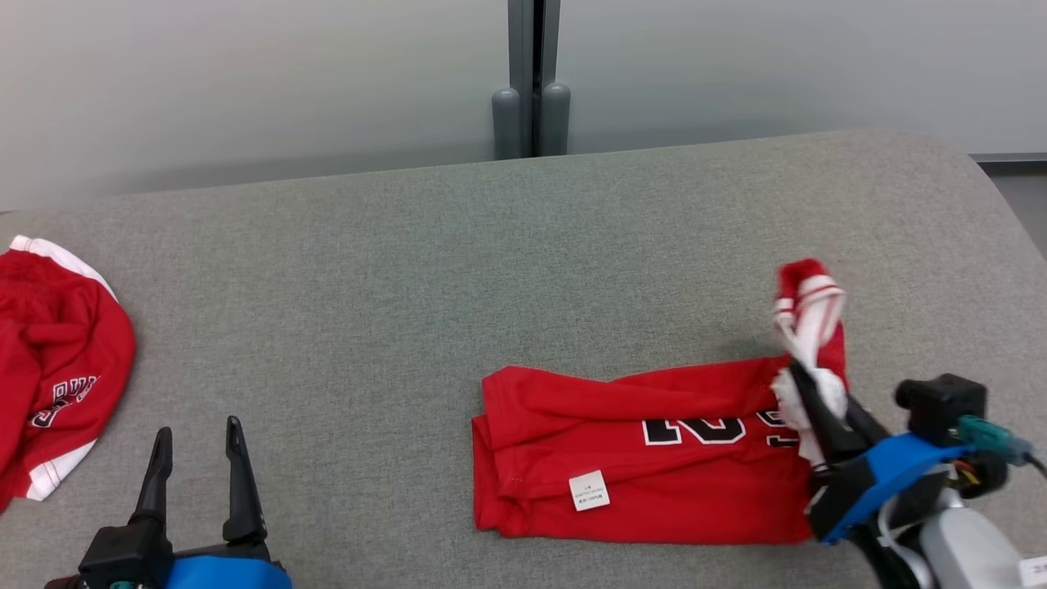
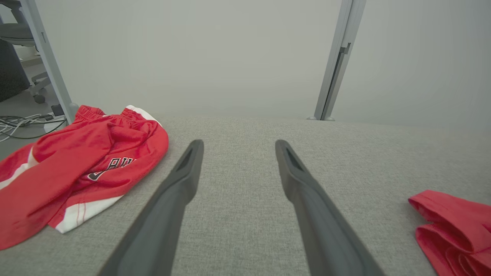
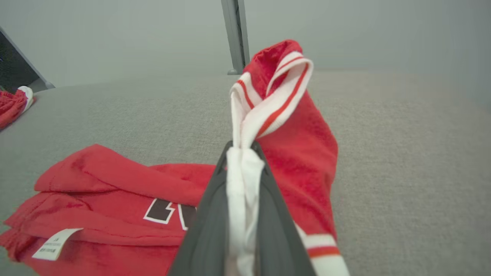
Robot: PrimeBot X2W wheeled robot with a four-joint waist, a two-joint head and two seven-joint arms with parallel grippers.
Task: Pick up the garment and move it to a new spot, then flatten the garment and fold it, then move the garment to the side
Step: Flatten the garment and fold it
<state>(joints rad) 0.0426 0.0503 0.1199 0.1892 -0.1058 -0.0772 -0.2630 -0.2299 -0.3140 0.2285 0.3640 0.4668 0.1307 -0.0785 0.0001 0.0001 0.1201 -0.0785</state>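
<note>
Garment [image 1: 654, 499] — red knit, folded oblong, striped trim

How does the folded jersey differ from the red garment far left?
The jersey lies folded flat, white label up; the left garment sits crumpled in a heap. The jersey's striped end is lifted, pinched in the right gripper; the left garment lies free, apart from the open left gripper. Both are red with white trim and dark lettering.

Left gripper [image 1: 199, 425] spread wide; right gripper [image 1: 797, 375] pinched closed
</note>
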